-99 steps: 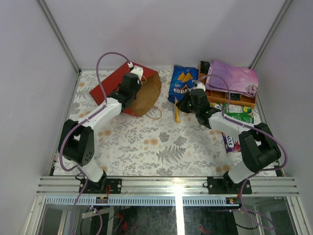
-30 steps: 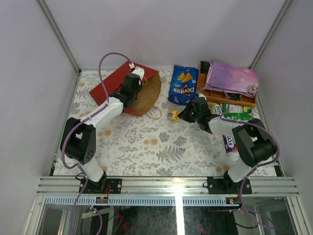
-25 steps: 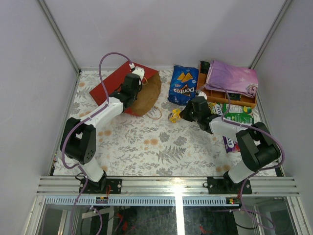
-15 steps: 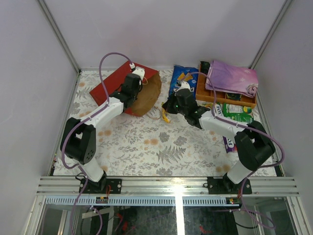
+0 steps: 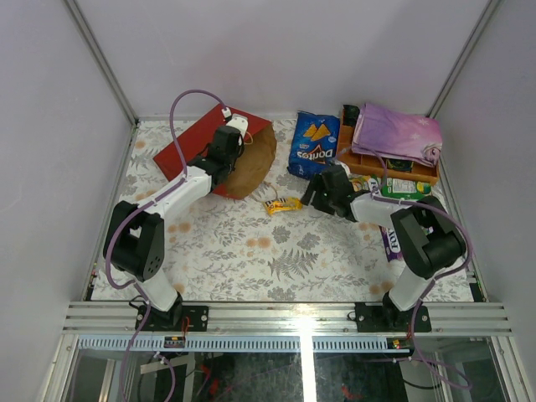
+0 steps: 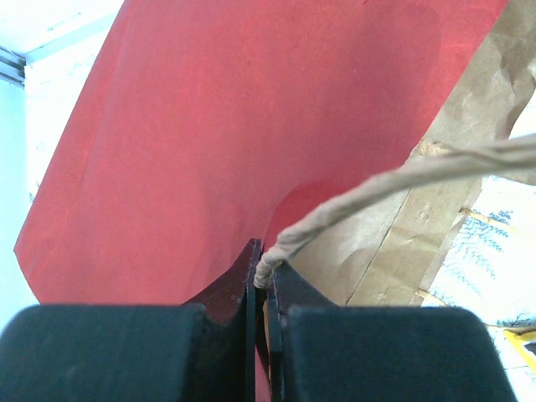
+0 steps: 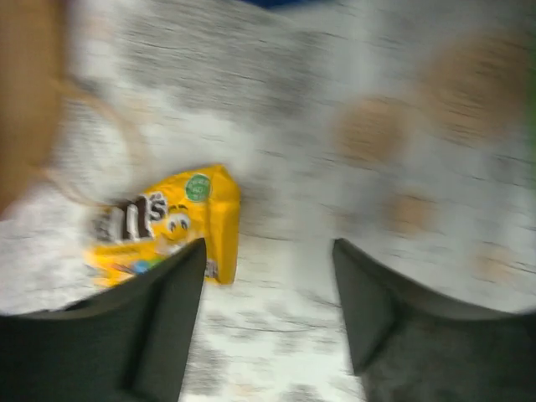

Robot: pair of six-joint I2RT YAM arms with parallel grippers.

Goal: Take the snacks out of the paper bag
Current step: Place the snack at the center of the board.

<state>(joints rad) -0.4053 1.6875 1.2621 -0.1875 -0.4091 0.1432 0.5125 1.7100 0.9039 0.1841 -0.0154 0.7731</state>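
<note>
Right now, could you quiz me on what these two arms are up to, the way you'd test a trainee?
1. True or false: the right end effector is shut on the small yellow glossy packet.
2. Which part of the tall red paper bag does the left end effector pinch? A) its thin string handle; B) its bottom fold; C) nothing.
3. Fill in: the blue Doritos chip bag lies ___ the paper bag (inside/outside).

Key: 1 false, it is open and the packet lies loose ahead of it; 2 A; 3 outside.
</note>
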